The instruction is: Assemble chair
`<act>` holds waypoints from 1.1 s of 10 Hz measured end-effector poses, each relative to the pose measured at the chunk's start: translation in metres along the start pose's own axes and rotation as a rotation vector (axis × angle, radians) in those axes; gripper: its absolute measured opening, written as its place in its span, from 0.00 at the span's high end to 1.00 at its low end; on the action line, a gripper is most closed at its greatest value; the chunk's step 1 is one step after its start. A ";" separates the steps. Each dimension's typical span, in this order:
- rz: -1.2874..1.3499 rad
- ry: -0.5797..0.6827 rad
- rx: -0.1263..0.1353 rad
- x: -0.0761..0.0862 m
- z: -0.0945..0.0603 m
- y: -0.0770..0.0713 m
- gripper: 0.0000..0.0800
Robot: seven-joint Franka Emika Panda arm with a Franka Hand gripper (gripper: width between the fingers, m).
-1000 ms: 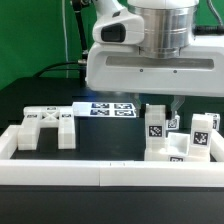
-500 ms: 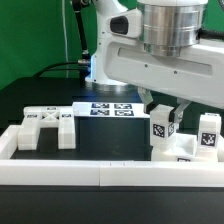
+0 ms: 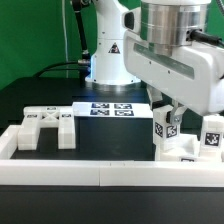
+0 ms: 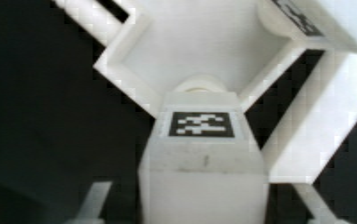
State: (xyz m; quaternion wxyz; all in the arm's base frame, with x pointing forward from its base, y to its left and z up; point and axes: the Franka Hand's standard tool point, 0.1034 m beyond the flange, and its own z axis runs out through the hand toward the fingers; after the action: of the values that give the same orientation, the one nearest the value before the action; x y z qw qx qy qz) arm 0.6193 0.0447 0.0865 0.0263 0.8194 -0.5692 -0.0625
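My gripper (image 3: 165, 115) hangs at the exterior view's right, shut on an upright white chair post (image 3: 160, 130) that carries a square tag. The post stands at a cluster of chunky white chair blocks (image 3: 183, 152), with another tagged block (image 3: 211, 136) beside it. In the wrist view the held post (image 4: 201, 150) fills the space between my fingers (image 4: 97, 205), its tag facing the camera. A wider white chair part (image 4: 178, 55) lies beyond it. A slotted white chair piece (image 3: 38, 126) and a small block (image 3: 67, 129) rest at the exterior view's left.
Long white border rails (image 3: 100, 172) run along the front and the exterior view's left side. The marker board (image 3: 110, 110) lies flat at the middle back. The arm's base (image 3: 108, 55) stands behind it.
The hand has swung toward the exterior view's right and tilted, still holding the post, which shifted slightly right at the block cluster. The marker board is still uncovered.
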 end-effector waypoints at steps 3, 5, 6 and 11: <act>0.246 0.013 0.010 -0.004 0.000 -0.001 0.64; 0.335 0.007 0.012 -0.004 0.000 -0.001 0.64; 0.373 0.007 0.012 -0.005 0.000 -0.001 0.64; 0.202 0.010 0.010 -0.004 0.001 -0.001 0.20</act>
State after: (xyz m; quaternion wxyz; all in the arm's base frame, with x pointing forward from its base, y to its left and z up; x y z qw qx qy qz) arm 0.6185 0.0488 0.0855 0.0311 0.7583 -0.6490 -0.0525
